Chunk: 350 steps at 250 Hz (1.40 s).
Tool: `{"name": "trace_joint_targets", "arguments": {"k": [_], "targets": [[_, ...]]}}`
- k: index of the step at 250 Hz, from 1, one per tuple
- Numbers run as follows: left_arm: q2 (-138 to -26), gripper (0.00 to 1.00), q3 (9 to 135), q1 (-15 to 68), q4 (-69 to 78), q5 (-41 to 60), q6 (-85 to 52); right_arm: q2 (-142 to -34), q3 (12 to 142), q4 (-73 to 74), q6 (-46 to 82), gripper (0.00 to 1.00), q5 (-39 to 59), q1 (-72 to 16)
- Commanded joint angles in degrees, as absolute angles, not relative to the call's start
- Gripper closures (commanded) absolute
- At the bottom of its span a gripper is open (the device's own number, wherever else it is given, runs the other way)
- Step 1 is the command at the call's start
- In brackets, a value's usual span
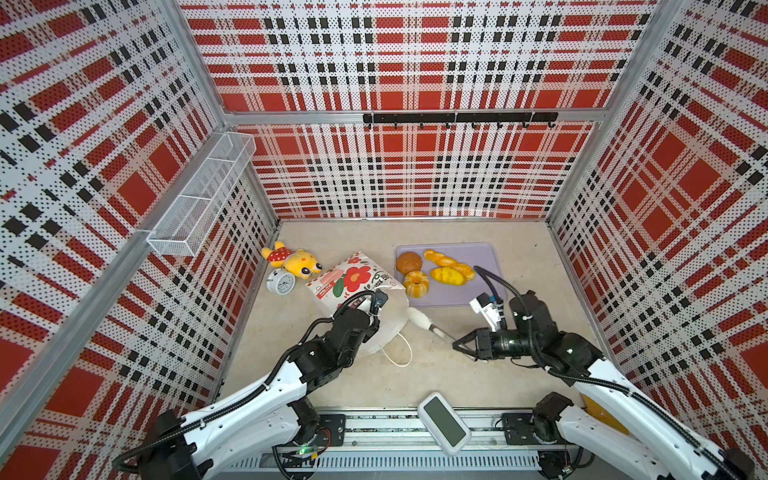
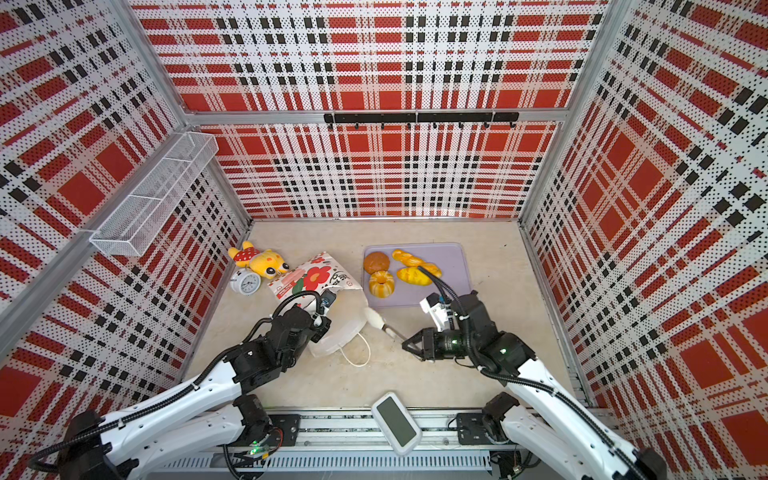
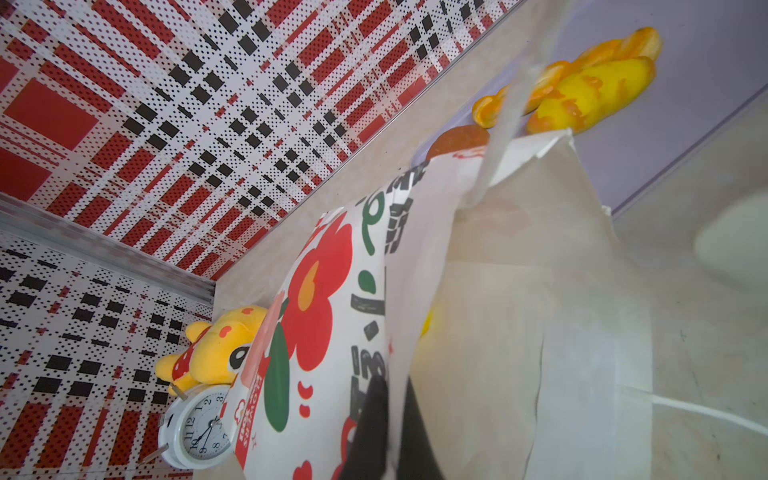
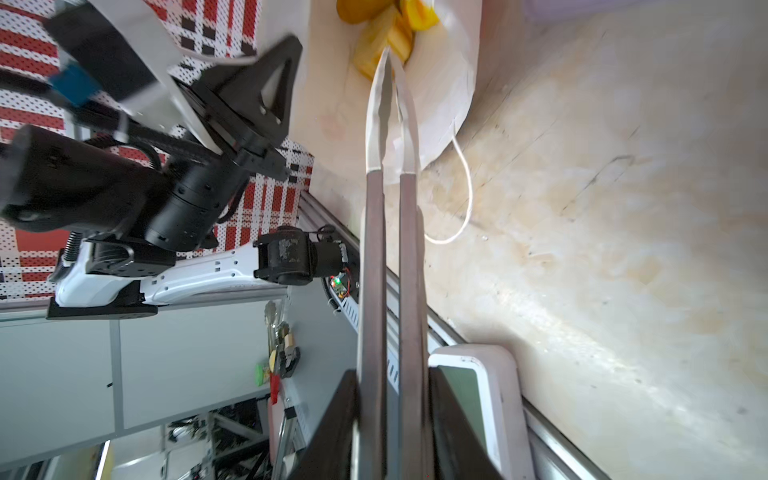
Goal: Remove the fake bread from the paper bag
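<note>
The white paper bag (image 1: 357, 282) (image 2: 320, 278) with red flowers lies on its side, mouth towards the front. My left gripper (image 1: 368, 306) (image 3: 392, 428) is shut on the bag's upper mouth edge, one finger inside and one outside. My right gripper (image 1: 457, 345) (image 4: 390, 382) is shut on metal tongs (image 1: 432, 328) (image 4: 390, 208). The tongs' white tips are just outside the bag mouth and point towards a yellow fake bread (image 4: 378, 45) inside. A brown bun (image 1: 409, 262), a ring cake (image 1: 416, 283), a twisted stick (image 1: 440, 258) and a yellow loaf (image 1: 448, 276) lie on the lilac tray (image 1: 486, 257).
A yellow plush toy (image 1: 293, 261) and a white alarm clock (image 1: 281, 282) sit left of the bag near the wall. A white flat device (image 1: 444, 423) rests on the front rail. A wire basket (image 1: 199, 195) hangs on the left wall. The bag's cord handle (image 1: 401, 353) trails on the floor.
</note>
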State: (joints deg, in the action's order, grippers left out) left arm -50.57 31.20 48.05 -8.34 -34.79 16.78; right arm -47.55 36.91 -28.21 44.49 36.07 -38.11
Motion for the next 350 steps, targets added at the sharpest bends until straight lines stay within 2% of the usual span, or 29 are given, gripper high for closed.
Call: {"name": "trace_joint_targets", "arguments": {"k": [1,33,82,155,234,350], "targets": [[-50.5,1.0,32.1,48.6,-6.2,-35.2,16.4,-51.7,35.9,-8.2,54.6,0.72,31.3,-43.8],[-50.6,1.0,31.9,48.5,-5.8,-35.2,16.5,-60.9,36.9,2.5,58.2,0.74,29.6,-49.1],[-50.1,1.0,31.8,48.4,-5.7,-34.9,16.5,-71.6,38.0,16.3,62.2,0.75,25.7,-50.8],[-50.0,1.0,31.8,48.5,-5.4,-34.2,16.5,-84.0,42.9,27.5,66.6,0.66,18.0,-50.0],[-49.9,1.0,31.9,48.6,-5.4,-33.8,16.4,-93.0,45.7,33.6,75.1,0.6,13.6,-49.0],[-50.0,1.0,32.0,48.6,-5.4,-33.2,16.4,-97.5,50.4,31.3,77.2,0.54,14.2,-48.8]]}}
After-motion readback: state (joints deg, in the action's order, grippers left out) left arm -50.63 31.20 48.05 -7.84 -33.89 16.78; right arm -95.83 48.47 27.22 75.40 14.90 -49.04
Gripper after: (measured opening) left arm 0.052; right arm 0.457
